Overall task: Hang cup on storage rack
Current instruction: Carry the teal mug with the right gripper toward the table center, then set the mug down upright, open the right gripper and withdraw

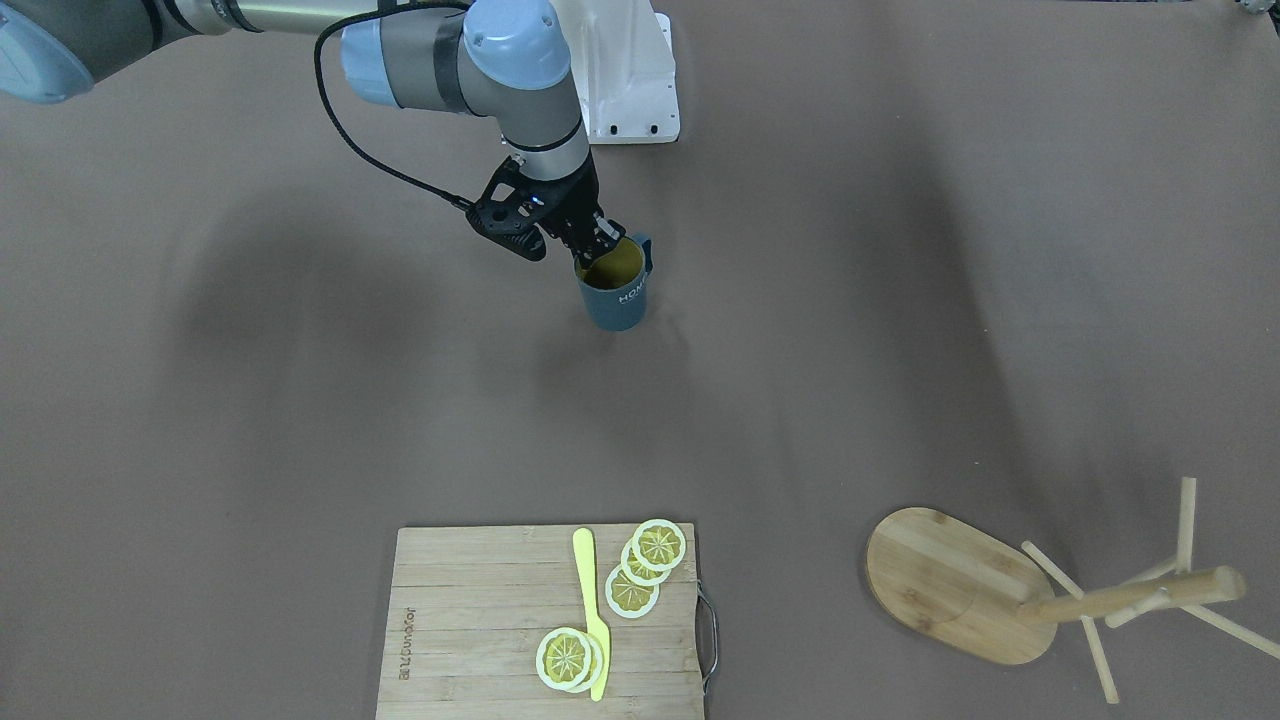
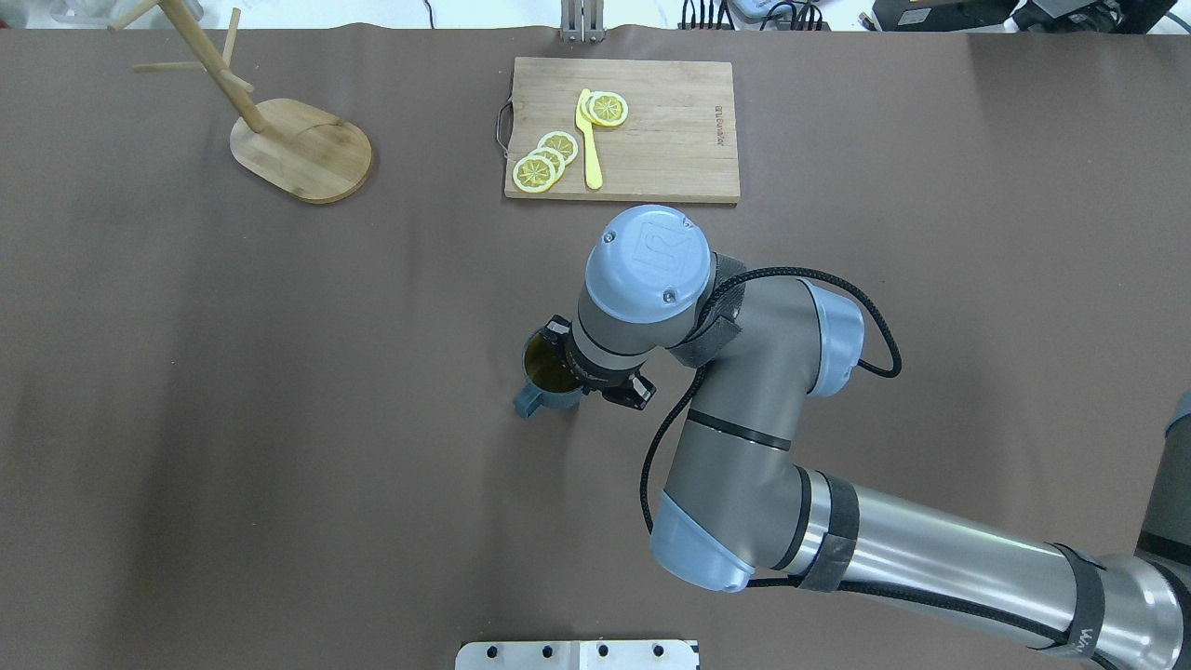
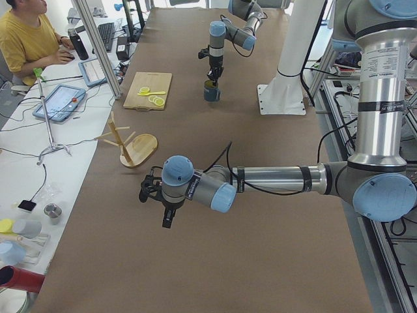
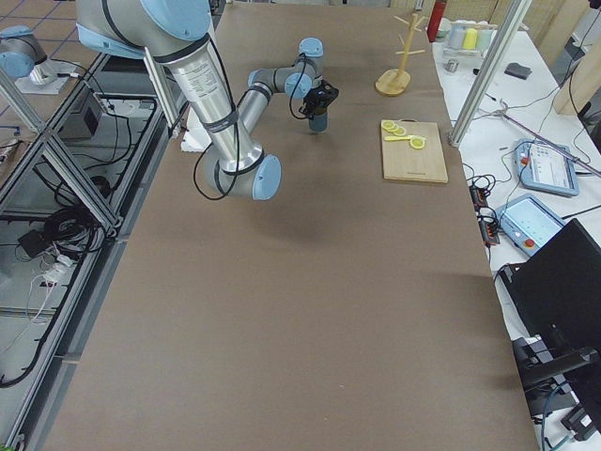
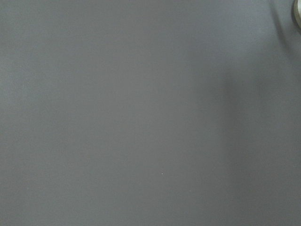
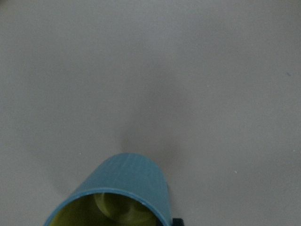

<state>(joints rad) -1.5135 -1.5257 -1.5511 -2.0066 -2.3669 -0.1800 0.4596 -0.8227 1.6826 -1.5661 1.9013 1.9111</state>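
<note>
The dark teal cup with a yellow inside stands upright mid-table, handle toward the robot's left; it also shows in the overhead view and low in the right wrist view. My right gripper comes down from above and is shut on the cup's rim, one finger inside and one outside. The wooden storage rack stands far off at the table's far left corner, its pegs bare. My left gripper shows only in the exterior left view, near the rack; I cannot tell whether it is open or shut.
A slatted cutting board with lemon slices and a yellow knife lies at the far edge, to the right of the rack. A white mount plate sits at the robot's side. The left wrist view shows only brown mat.
</note>
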